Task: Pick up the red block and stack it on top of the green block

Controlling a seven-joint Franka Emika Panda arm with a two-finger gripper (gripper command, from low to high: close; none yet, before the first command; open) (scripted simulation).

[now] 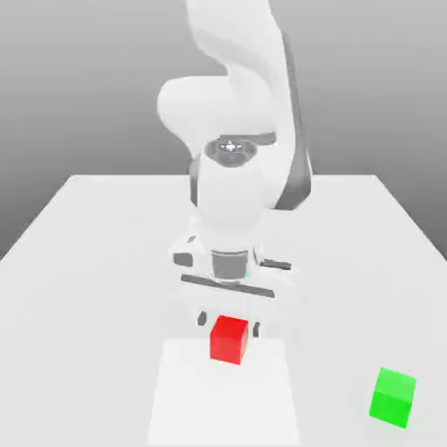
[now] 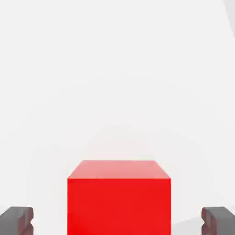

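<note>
Red block [image 1: 229,340] between the open hand's [image 1: 229,325] fingertips, untouched.

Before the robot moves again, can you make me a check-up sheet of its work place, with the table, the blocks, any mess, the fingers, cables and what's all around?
Surface: pale table, with a brighter white patch on it near the exterior view's bottom edge.
Red block: the red cube is at the patch's far edge, between the fingers.
Green block: the green cube sits apart, toward the exterior view's right, with nothing on top.
Clutter: nothing seen.
Gripper: the gripper is open, with a gap between each finger and the red cube; not gripping yet.
Cables: nothing seen.
Surroundings: plain grey background behind the table; white robot arm reaching over it.
</note>
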